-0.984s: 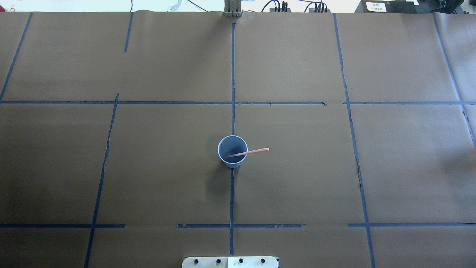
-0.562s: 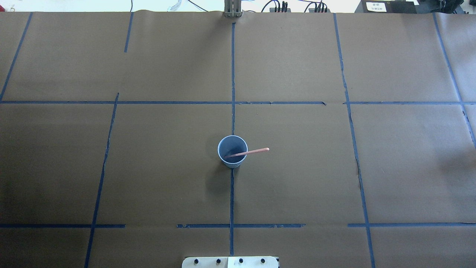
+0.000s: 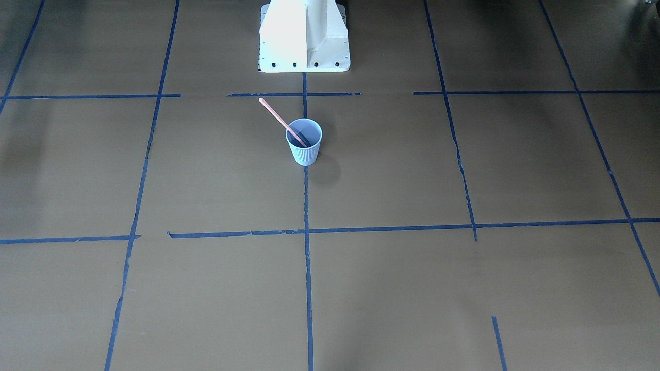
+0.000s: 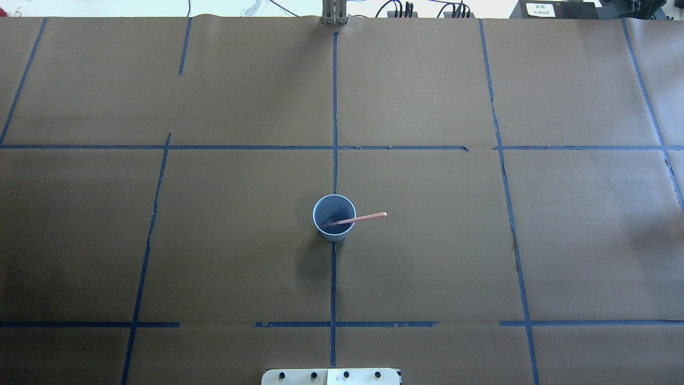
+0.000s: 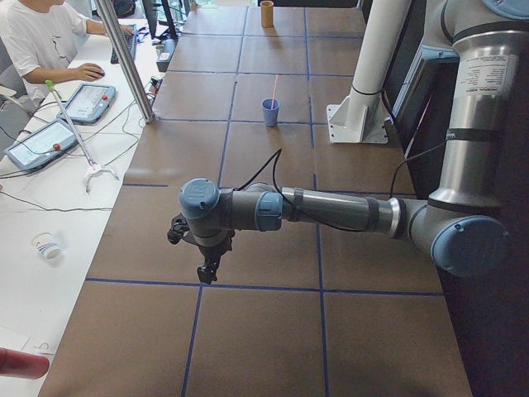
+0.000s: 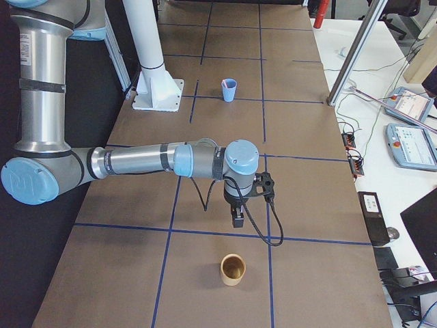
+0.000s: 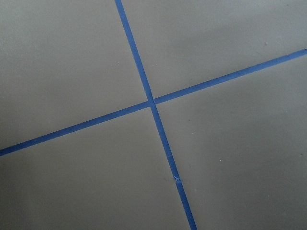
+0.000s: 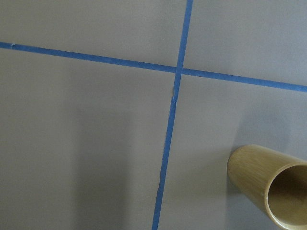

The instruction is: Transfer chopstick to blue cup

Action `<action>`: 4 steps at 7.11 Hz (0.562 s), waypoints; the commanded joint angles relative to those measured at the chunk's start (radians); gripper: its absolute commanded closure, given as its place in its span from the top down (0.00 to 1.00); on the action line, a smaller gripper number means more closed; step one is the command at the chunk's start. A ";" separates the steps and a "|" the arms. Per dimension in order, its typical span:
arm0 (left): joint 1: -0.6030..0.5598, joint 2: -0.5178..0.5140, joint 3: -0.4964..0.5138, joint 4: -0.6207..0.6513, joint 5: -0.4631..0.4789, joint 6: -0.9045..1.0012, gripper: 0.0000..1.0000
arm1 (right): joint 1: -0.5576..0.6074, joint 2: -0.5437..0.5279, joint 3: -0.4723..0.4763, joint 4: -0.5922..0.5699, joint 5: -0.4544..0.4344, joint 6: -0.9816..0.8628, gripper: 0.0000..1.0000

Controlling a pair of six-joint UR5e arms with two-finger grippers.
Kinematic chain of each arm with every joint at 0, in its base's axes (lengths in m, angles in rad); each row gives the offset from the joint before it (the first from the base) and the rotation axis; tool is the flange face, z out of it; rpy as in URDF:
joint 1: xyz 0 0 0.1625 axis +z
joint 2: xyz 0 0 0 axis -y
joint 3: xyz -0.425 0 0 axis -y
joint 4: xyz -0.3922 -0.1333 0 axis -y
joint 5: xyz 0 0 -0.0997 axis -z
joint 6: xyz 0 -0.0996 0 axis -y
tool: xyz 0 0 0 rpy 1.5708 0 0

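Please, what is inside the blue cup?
The chopstick leans inside the blue cup, its upper part sticking out over the rim. Its lowest end is lost in the dark inside.

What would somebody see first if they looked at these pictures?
A small blue cup stands alone in the middle of the brown table, with a pink chopstick leaning out of it. At the table's ends two big grey arms reach out low: the left arm and the right arm, which is near a tan cup.
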 commanded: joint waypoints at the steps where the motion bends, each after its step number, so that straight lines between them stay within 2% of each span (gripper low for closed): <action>1: 0.000 0.007 -0.003 0.005 0.001 0.002 1.00 | 0.000 -0.029 0.021 0.000 -0.011 -0.002 1.00; 4: 0.015 0.053 -0.020 0.040 0.001 0.001 1.00 | 0.000 -0.036 0.024 -0.001 -0.010 -0.001 1.00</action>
